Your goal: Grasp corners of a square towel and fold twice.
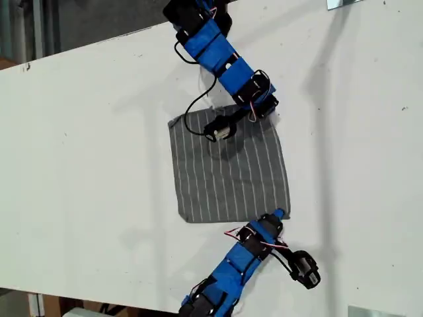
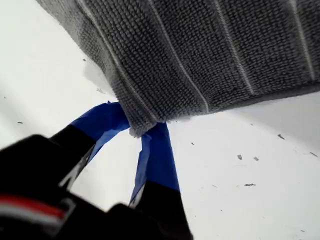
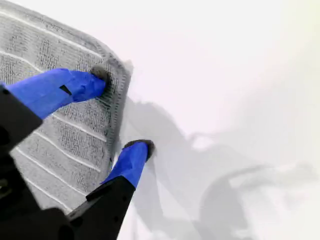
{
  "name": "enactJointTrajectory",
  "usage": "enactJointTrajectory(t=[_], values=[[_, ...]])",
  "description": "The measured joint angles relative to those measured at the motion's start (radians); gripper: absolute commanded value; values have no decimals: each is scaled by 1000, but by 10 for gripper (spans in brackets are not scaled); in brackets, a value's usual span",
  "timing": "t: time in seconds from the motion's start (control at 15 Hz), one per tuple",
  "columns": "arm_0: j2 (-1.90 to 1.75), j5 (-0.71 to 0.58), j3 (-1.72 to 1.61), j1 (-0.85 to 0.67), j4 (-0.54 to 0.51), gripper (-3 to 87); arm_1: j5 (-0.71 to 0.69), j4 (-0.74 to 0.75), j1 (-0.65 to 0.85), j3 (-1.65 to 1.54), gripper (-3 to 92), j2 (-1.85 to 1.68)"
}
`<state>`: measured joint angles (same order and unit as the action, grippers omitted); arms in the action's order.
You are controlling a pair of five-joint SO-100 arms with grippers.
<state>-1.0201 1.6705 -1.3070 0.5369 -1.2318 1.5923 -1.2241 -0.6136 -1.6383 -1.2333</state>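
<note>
White table (image 1: 86,172) fills most of the exterior view; its surface shows small dark specks in the first wrist view. The towel (image 1: 228,172), grey with thin white pinstripes, lies flat and unfolded near the middle of the table, roughly square, its stripes running from the far edge toward the near edge of the exterior view. Two blue arms reach onto it: one enters from the top of the exterior view, the other from the bottom. My first gripper (image 2: 142,129), on the arm from the top of the exterior view (image 1: 277,215), has its two blue fingers (image 2: 157,155) pressed together on one of the corners (image 2: 145,125), the one at the towel's upper right in the exterior view; the cloth bunches slightly where it is pinched. My second gripper (image 3: 122,110), on the arm from the bottom of the exterior view (image 1: 264,109), is spread: one finger (image 3: 75,85) rests on the cloth just inside the hem, the other fingertip (image 3: 135,155) sits on bare table just beside the towel's edge. This is at the towel's lower right corner in the exterior view. A black cable (image 1: 195,105) loops from the upper arm down over the towel's far edge.
</note>
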Motion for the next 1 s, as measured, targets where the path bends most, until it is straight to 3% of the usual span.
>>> enactJointTrajectory(t=[0.4,0.73,1.0], values=[[91,-81,150,-6,21,231,0,0,0,3,-1,6],[146,-94,351,-6,-121,231,0,-6,0,11,-1,12],[179,-97,356,-6,-94,231,0,-6,0,11,-1,14]])
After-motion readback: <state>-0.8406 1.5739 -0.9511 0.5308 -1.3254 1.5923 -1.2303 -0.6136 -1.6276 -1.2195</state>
